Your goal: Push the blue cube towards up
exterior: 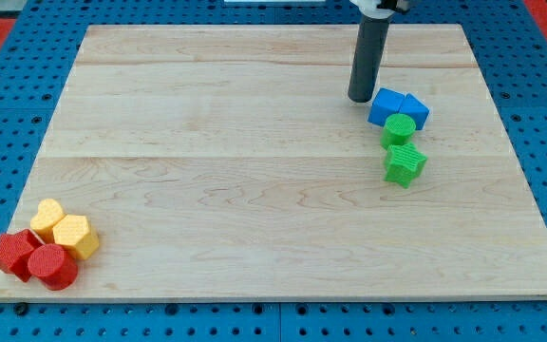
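Tip beside the blue cube

My tip (360, 98) stood just left of the blue cube (385, 106); no claw showed, state untellable.

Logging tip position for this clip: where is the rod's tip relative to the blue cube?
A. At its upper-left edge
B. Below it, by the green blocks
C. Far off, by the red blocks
A: my tip sits against the blue cube's upper-left side.

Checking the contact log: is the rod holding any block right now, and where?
Nothing is held. My tip stands just left of the blue cube, at its upper-left edge.
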